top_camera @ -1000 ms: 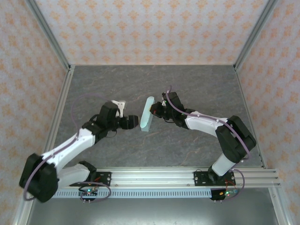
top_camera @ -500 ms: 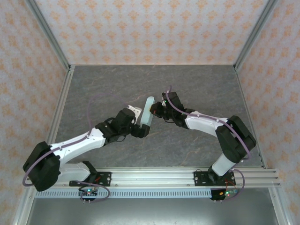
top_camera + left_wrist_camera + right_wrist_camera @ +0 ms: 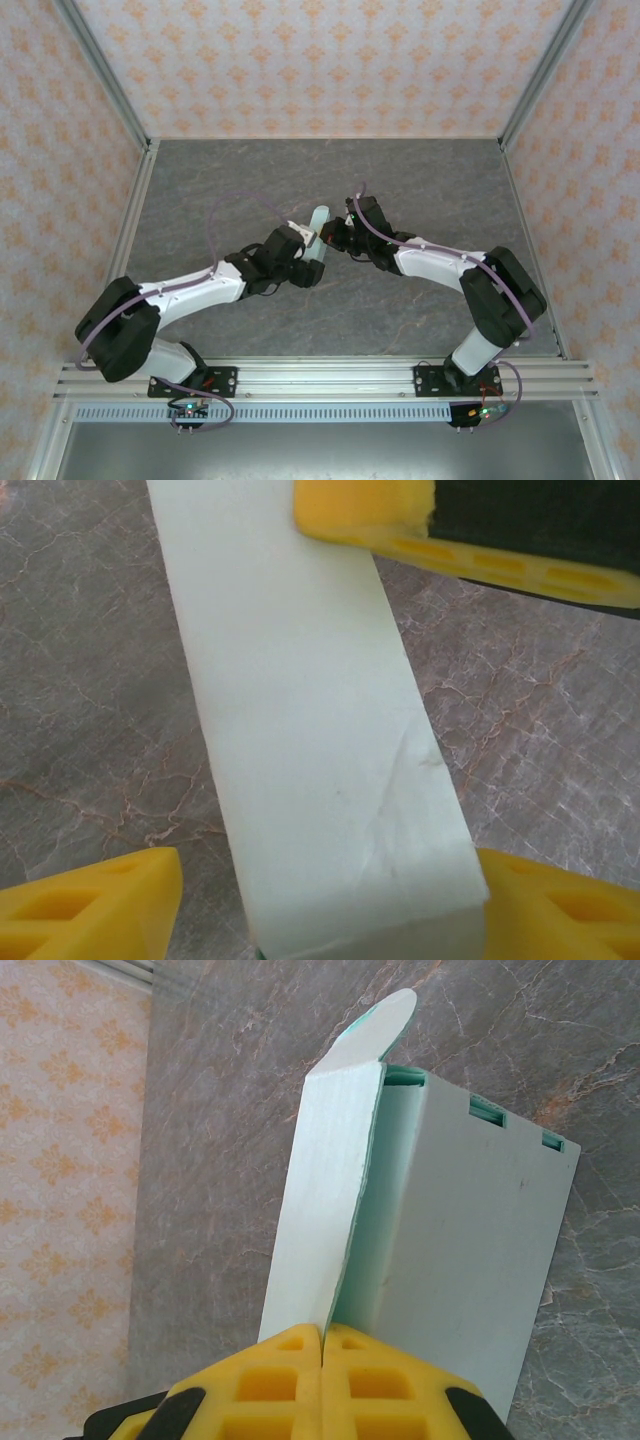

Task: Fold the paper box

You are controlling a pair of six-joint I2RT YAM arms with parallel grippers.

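left gripper (image 3: 330, 908) has swung in, jaws apart astride the paper box (image 3: 300, 730). right gripper (image 3: 322, 1360) is clamped on its wall; pressing looks next.

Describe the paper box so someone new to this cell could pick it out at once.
On the grey marbled table, look to the middle, where the two black-and-white arms meet. Between the left gripper and the right gripper is the pale mint-green thin card box, a slim slab on edge with a rounded flap at its far end. Nothing else there is pale green.
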